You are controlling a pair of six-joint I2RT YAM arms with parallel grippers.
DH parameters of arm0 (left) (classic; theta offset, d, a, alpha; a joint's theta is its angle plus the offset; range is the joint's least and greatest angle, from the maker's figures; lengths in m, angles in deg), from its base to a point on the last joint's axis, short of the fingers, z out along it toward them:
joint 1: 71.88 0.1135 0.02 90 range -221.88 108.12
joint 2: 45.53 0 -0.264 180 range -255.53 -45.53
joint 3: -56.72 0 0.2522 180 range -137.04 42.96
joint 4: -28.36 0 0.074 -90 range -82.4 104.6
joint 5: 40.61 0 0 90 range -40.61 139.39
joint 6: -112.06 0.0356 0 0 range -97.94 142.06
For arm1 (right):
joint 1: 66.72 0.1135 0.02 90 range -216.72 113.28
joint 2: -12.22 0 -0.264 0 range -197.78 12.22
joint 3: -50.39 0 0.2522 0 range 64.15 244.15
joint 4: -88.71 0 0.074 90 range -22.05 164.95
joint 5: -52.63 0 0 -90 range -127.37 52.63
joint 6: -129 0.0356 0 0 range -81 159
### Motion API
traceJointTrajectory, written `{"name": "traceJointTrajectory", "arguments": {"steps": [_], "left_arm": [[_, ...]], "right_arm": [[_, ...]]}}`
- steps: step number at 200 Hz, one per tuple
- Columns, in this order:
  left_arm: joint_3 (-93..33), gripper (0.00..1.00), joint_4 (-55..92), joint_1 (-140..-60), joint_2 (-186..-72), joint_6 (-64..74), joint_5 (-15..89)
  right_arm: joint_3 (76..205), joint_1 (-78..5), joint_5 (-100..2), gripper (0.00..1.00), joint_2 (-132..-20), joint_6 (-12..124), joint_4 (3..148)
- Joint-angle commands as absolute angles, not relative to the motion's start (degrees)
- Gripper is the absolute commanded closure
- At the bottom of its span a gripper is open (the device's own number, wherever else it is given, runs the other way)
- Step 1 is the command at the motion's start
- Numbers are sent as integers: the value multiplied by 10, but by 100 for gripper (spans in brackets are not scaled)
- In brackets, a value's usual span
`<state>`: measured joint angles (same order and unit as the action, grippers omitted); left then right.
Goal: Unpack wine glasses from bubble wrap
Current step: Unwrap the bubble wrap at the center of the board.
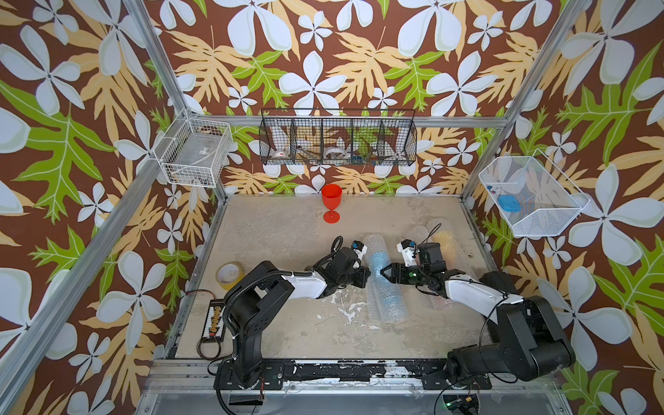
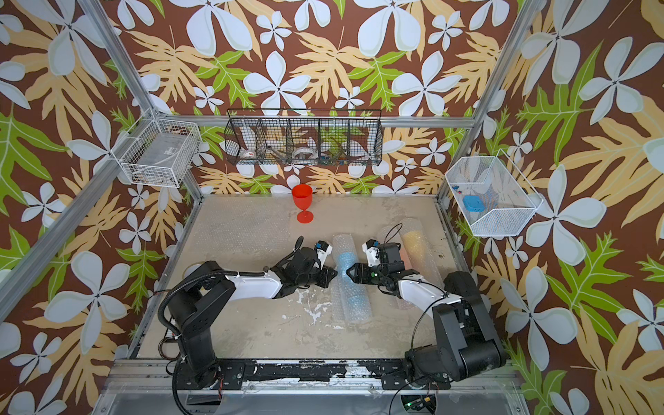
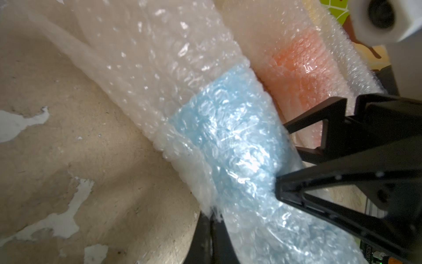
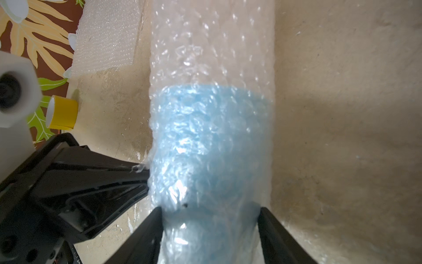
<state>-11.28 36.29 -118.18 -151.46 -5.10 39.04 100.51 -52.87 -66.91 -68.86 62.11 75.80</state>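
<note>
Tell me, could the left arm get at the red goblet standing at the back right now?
Probably not yet. Nothing stands between it and the red goblet, but the left gripper is shut on the edge of the bubble-wrap roll holding the light blue goblet; it must let go first.

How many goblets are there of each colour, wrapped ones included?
Red goblet, bare: 1
Light blue goblet, wrapped: 1
Orange goblet, wrapped: 1
Yellow goblet, wrapped: 1
Total: 4
</note>
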Motion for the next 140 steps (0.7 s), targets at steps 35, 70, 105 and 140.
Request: {"name": "traceJointTrajectory", "arguments": {"steps": [35, 70, 105, 140], "left_arm": [[-106, 100, 348, -1182, -1490, -40, 397], [-96, 100, 327, -1182, -1481, -33, 394], [-82, 100, 337, -1182, -1471, -41, 390], [-76, 100, 345, -1181, -1455, -40, 391]], "right_arm": [[1016, -528, -649, 33, -673, 596, 734], [1022, -522, -634, 33, -637, 578, 713], [1042, -464, -568, 33, -620, 544, 683], [1069, -422, -523, 40, -645, 524, 668]]}}
